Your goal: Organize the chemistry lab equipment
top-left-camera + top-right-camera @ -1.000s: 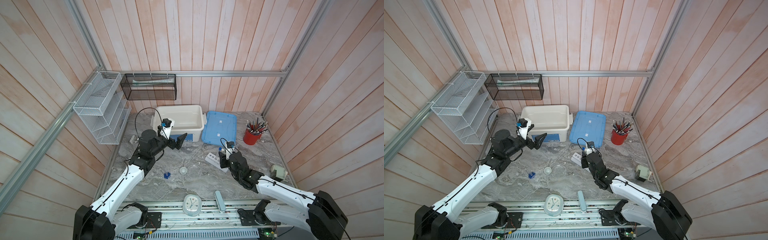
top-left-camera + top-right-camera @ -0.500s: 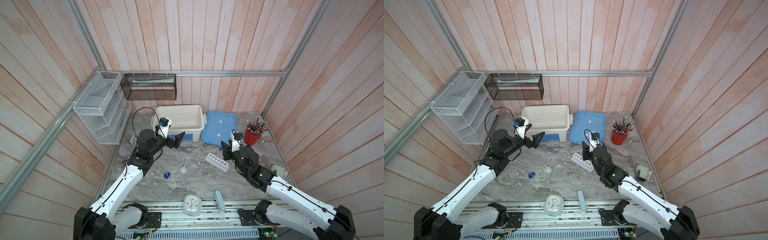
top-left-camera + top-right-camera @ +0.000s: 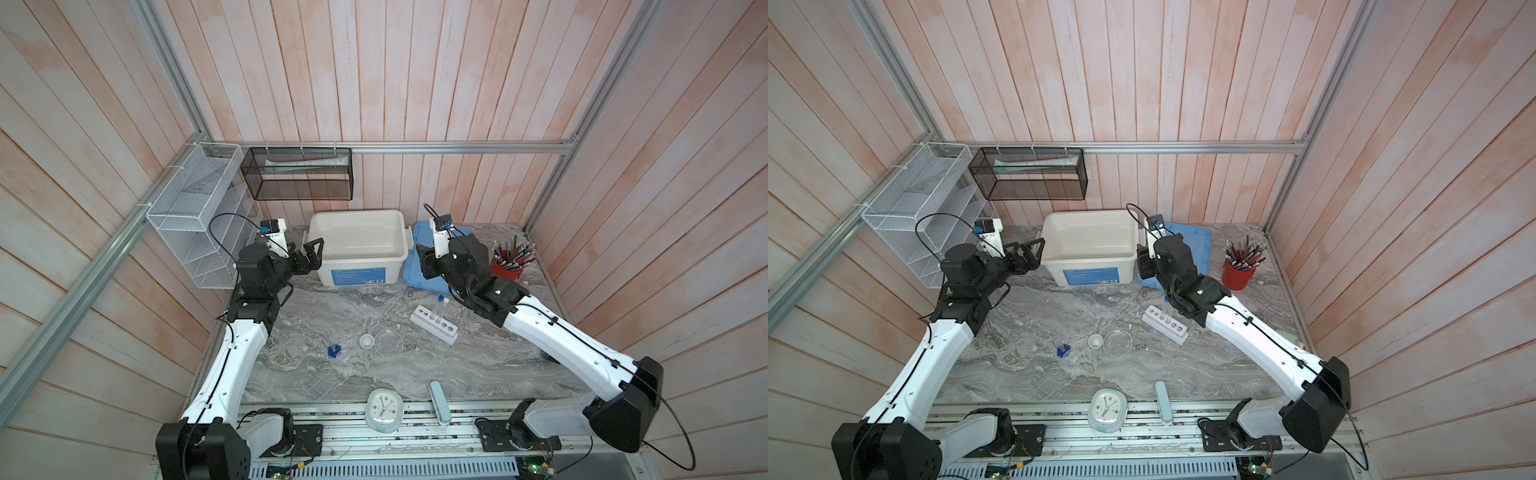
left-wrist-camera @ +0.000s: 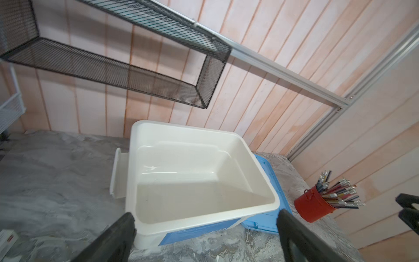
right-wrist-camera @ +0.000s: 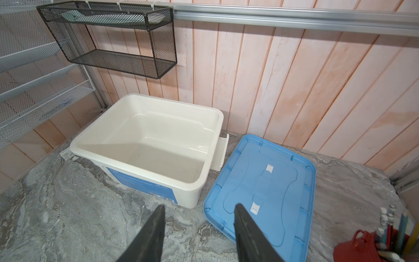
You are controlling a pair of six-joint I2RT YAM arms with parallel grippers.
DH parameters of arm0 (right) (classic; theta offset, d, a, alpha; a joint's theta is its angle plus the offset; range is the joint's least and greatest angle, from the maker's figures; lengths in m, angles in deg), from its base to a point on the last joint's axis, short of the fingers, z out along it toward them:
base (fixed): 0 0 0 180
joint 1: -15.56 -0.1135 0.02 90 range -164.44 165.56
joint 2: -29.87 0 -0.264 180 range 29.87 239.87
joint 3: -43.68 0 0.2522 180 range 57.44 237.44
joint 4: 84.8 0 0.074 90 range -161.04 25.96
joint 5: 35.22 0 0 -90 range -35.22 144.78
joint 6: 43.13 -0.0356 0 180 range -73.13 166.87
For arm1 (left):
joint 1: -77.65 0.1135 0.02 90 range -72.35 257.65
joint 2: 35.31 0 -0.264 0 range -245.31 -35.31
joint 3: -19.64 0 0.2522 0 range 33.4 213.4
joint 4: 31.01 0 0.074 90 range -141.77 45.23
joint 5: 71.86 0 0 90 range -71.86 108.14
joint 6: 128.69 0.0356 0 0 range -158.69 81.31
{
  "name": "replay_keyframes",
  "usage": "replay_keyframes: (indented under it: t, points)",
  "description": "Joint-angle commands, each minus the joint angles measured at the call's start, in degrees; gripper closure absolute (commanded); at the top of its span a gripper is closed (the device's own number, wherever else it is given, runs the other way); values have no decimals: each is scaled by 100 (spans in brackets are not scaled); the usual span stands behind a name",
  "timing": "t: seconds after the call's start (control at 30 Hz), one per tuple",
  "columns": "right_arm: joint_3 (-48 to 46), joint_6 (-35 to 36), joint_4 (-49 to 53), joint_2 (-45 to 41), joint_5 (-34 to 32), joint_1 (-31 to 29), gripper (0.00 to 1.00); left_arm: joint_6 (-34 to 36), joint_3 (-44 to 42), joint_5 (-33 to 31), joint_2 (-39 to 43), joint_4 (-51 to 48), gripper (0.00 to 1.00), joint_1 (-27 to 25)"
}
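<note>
We see L gripper (image 3: pixel 312 254) spread wide, empty, by white bin (image 3: pixel 357 266). R gripper (image 5: pixel 199 208) parted, empty, near blue lid (image 5: pixel 272 181). Both tubes (image 3: pixel 439 308) stand in rack (image 3: pixel 433 325) mid-counter (image 3: pixel 332 307). Petri dish (image 3: pixel 388 342), small dish (image 3: pixel 367 340) and blue-based vessel (image 3: pixel 334 351) sit to its left.

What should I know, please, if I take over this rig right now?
Left gripper open, empty, beside the white bin. Right gripper open, empty, near the blue lid.
Blue-capped tube and white-capped tube stand in the six-hole rack.
Petri dish, small white dish and blue-based vessel loose on the table.
Bin empty, lid off beside it.
To do: probably all into the bin, then lid on.
</note>
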Motion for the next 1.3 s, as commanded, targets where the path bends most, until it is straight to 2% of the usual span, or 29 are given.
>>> replay_keyframes:
  t: [0.0,0.3,0.43,0.73,1.27]
  points:
    - [445,-169,404,589,280,233,49,-274,233,-124,-173,-533,3,96]
    - [1841,-553,524,2266,1011,682,49,-261,580,-589,-838,-682,4,235]
    - [2238,-668,583,2781,1150,809,50,-350,636,-545,-1173,-597,5,390]
    - [2833,-782,597,3496,1482,1004,56,-253,876,-264,-1884,-236,10,417]
    - [3052,-921,405,4094,1506,1100,69,-302,1074,236,-2623,93,14,395]
